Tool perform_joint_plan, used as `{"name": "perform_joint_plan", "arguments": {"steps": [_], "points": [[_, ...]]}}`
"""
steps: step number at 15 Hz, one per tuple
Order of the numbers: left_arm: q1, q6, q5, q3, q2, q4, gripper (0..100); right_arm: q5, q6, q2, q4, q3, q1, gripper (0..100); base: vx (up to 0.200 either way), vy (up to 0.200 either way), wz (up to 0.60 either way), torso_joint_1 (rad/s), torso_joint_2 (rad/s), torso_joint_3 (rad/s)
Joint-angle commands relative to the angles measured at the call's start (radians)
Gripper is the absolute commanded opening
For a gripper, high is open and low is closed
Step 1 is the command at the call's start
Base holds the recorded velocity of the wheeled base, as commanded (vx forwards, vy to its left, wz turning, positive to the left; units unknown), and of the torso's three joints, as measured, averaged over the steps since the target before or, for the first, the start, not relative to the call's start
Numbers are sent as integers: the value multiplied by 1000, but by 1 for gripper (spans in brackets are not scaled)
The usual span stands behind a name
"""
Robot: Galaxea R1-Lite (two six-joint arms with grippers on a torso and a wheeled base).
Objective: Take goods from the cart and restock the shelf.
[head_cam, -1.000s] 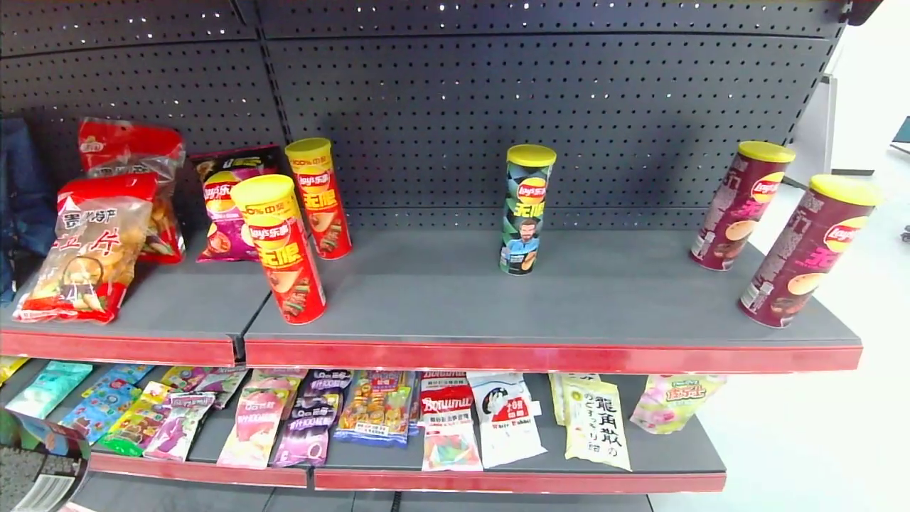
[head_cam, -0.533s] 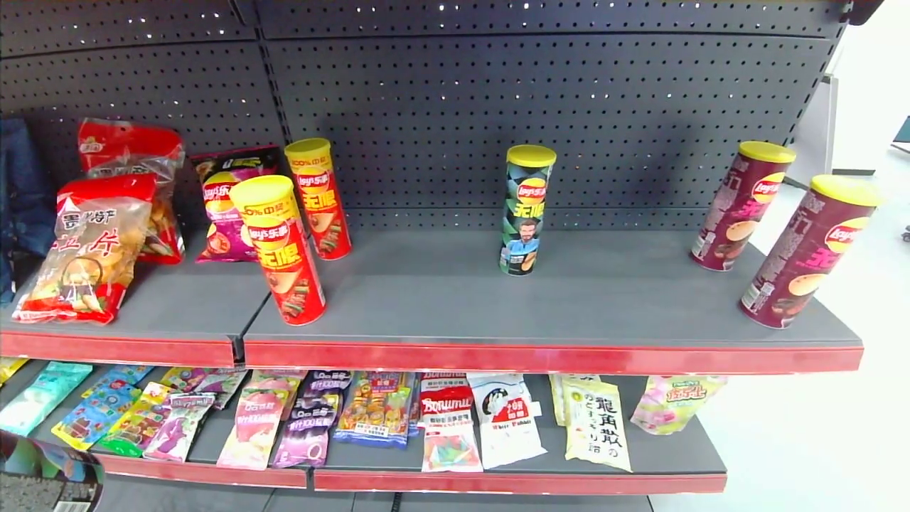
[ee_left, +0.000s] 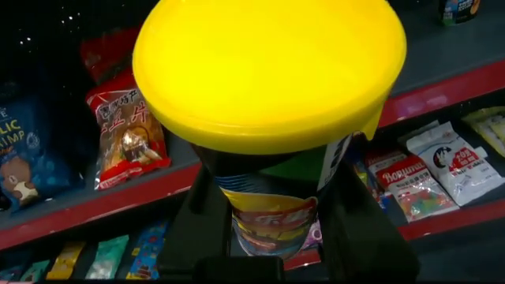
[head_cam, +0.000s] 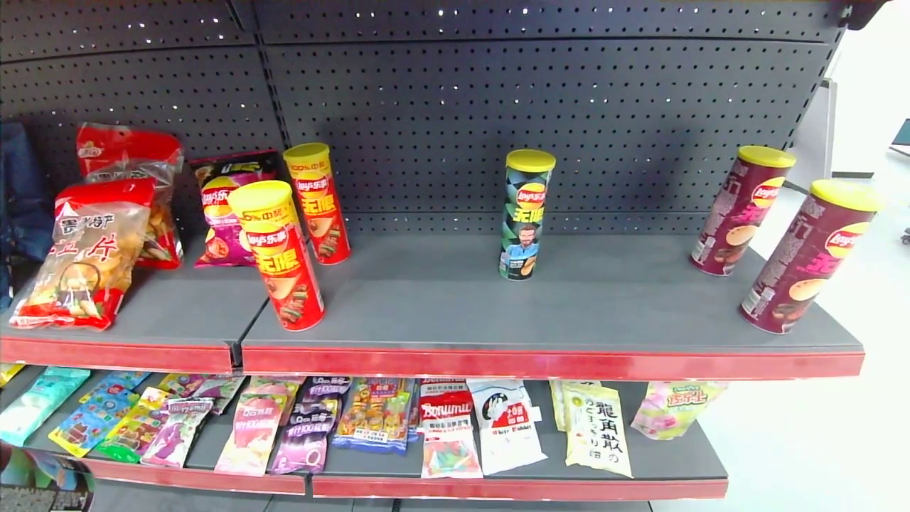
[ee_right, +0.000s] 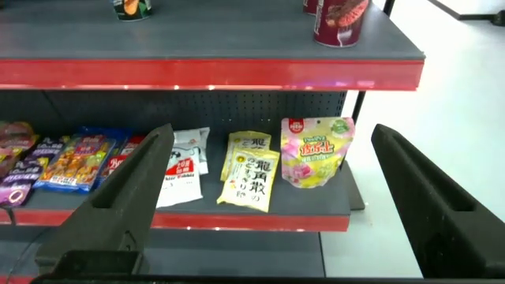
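1. Shelf [head_cam: 554, 313]: a dark upper board with a red front edge, seen from the head view. It has two bare stretches, one on each side of a green can [head_cam: 525, 213] that stands upright near the middle.
2. Lower board [head_cam: 675, 455]: lies under the upper one and carries a row of flat snack packets [head_cam: 448, 427].
3. Bags of snacks [head_cam: 85, 256]: lean at the far left of the upper board.
4. Red cans [head_cam: 281, 256]: two stand upright just right of the bags.
5. Maroon cans [head_cam: 807, 256]: two stand upright at the far right end.
6. Can of chips [ee_left: 268, 71]: it has a yellow lid and the same green pattern as the can on the shelf. It is off the shelf, pinched in the left gripper [ee_left: 272, 229], one finger on each side of its body.
   - Its lid end faces the wrist camera, so its long axis runs from the wrist towards the shelf.
   - In the head view it shows at the lower left corner [head_cam: 43, 487], below the upper board and left of the bare stretches.
7. Right gripper [ee_right: 272, 134]: fingers spread wide with nothing between them, facing the right end of the lower board.
8. Judgement: the left arm carries the load, so the can must rise and travel right, most likely to the bare stretch beside its match, and be set down upright.
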Motion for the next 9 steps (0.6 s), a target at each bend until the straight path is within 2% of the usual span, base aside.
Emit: {"name": "perform_joint_plan", "arguments": {"steps": [1, 7, 8, 9], "points": [[1, -1, -2, 0, 1, -1, 0, 0, -2, 1, -1, 0, 0, 100, 200, 0, 0, -7, -2, 2], [0, 1, -11, -5, -28, 10, 0, 6, -25, 1, 1, -2, 2, 100, 0, 0, 0, 0, 0, 0], [-2, -1, -11, -11, -39, 29, 0, 42, -49, 6, -2, -29, 3, 100, 0, 0, 0, 0, 0, 0], [-2, -4, -11, -19, -43, 42, 0, 108, -49, 198, 15, -247, 5, 100, 0, 0, 0, 0, 0, 0]]}}
